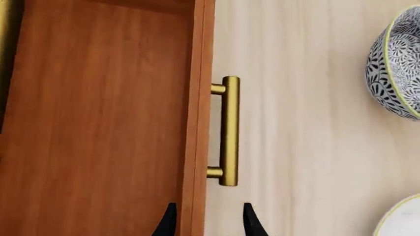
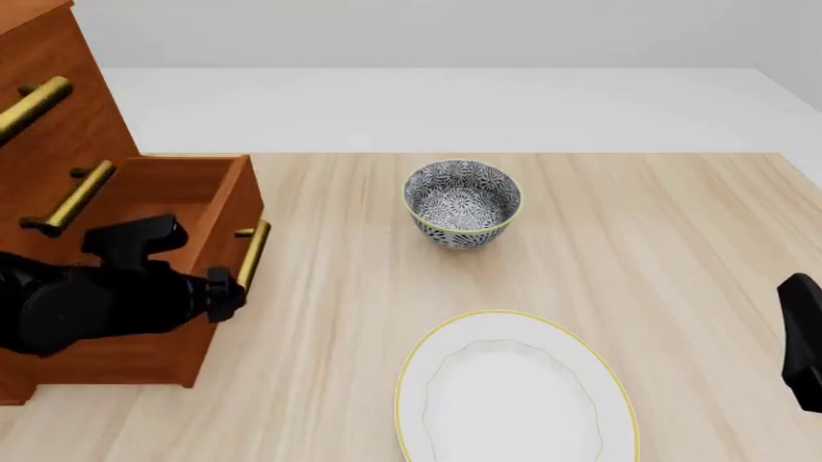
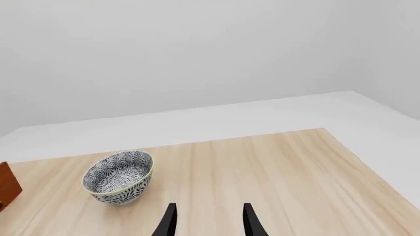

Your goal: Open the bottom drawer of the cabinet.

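Note:
The cabinet (image 2: 58, 144) stands at the table's left. Its bottom drawer (image 2: 192, 207) is pulled out, with the brass bar handle (image 2: 253, 252) on its front. In the left wrist view I look down into the drawer (image 1: 98, 123), with the handle (image 1: 229, 130) just beyond its front wall. My left gripper (image 1: 208, 223) is open above the front wall, one fingertip on each side, and holds nothing. The left arm (image 2: 115, 289) hangs over the drawer. My right gripper (image 3: 210, 223) is open and empty, far off at the table's right edge (image 2: 803, 337).
A patterned bowl (image 2: 463, 202) stands mid-table to the right of the drawer and also shows in the right wrist view (image 3: 120, 176). A white plate (image 2: 514, 390) with a yellow rim lies near the front. Two upper drawers with brass handles (image 2: 75, 197) are shut.

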